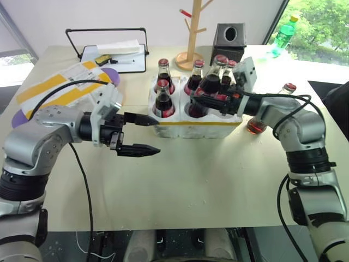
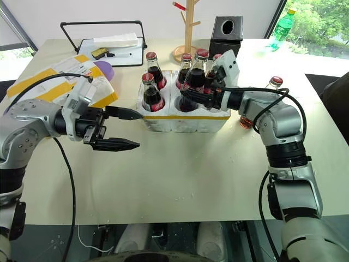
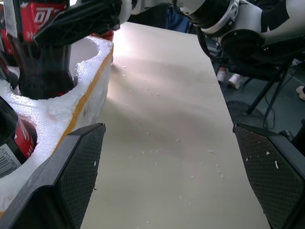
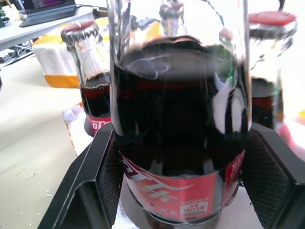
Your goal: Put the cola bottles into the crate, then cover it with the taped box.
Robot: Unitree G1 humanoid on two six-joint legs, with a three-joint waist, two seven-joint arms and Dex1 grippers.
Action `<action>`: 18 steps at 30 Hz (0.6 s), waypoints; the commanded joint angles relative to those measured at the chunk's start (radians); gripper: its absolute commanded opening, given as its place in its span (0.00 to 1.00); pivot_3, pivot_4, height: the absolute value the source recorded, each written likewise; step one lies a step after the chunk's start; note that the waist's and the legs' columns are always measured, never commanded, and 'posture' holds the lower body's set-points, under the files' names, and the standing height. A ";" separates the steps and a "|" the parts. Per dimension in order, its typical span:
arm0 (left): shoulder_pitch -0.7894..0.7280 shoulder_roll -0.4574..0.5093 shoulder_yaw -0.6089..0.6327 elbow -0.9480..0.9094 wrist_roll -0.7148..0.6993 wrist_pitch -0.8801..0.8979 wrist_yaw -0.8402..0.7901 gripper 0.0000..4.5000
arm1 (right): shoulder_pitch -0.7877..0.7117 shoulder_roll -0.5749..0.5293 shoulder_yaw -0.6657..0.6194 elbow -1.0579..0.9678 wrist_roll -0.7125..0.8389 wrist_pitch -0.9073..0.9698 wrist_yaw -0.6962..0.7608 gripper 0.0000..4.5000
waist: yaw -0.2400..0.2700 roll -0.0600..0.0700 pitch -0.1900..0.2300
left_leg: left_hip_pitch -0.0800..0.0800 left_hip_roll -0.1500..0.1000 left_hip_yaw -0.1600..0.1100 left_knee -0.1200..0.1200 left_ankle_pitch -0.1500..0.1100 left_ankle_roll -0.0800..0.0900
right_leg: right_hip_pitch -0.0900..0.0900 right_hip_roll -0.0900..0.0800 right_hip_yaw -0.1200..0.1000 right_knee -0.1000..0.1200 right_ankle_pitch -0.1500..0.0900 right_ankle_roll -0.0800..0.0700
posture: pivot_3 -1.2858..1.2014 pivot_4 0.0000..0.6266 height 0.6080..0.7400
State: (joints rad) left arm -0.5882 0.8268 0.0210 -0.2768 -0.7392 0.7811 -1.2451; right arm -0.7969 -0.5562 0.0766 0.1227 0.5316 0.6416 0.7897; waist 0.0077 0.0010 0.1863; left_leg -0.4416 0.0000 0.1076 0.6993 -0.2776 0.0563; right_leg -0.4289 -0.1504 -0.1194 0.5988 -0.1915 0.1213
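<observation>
Right hand [image 1: 215, 101] clamped on cola bottle [image 1: 210, 82], seating it in crate [image 1: 191, 126]; left hand [image 1: 143, 135] spread apart, empty, waiting beside.

The left gripper [image 1: 146, 135] points roughly level toward the robot's right, its 2 black fingers [image 1: 138, 150] spread wide with nothing between them. The right arm reaches forward and inward, bent at the elbow; the right gripper [image 1: 210, 102] is clamped on a bottle [image 4: 178, 119].
</observation>
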 commanded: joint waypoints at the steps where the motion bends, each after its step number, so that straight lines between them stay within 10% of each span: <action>1: -0.018 0.005 0.019 -0.020 -0.020 0.003 0.007 1.00 | -0.011 0.030 0.013 -0.003 -0.035 -0.019 0.009 0.62 | -0.001 0.000 0.000 | 0.000 0.000 0.000 0.000 0.000 0.000 | 0.000 0.000 0.000 0.000 0.000 0.000 | 0.52 0.24 1.00; 5: -0.035 -0.004 0.006 -0.008 -0.020 -0.002 0.003 1.00 | 0.000 0.061 0.016 0.022 -0.060 0.004 -0.011 0.99 | -0.005 0.000 0.000 | 0.000 0.000 0.000 -0.001 0.000 0.000 | 0.000 0.000 0.000 0.000 0.000 0.000 | 0.52 0.24 1.00; 18: -0.103 -0.040 -0.055 0.090 0.020 -0.051 -0.068 1.00 | 0.233 -0.073 -0.296 -0.428 0.106 0.244 -0.151 0.99 | 0.005 0.000 0.000 | 0.000 0.000 -0.001 -0.001 0.001 -0.001 | 0.000 0.000 0.000 0.000 0.000 0.000 | 0.52 0.24 1.00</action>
State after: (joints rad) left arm -0.6660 0.7873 -0.0312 -0.1896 -0.7271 0.7542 -1.2934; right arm -0.5737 -0.6057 -0.1282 -0.1910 0.5733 0.8383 0.6640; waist 0.0125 0.0013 0.1860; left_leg -0.4410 0.0002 0.1071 0.6985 -0.2769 0.0548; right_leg -0.4287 -0.1501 -0.1196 0.5989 -0.1915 0.1213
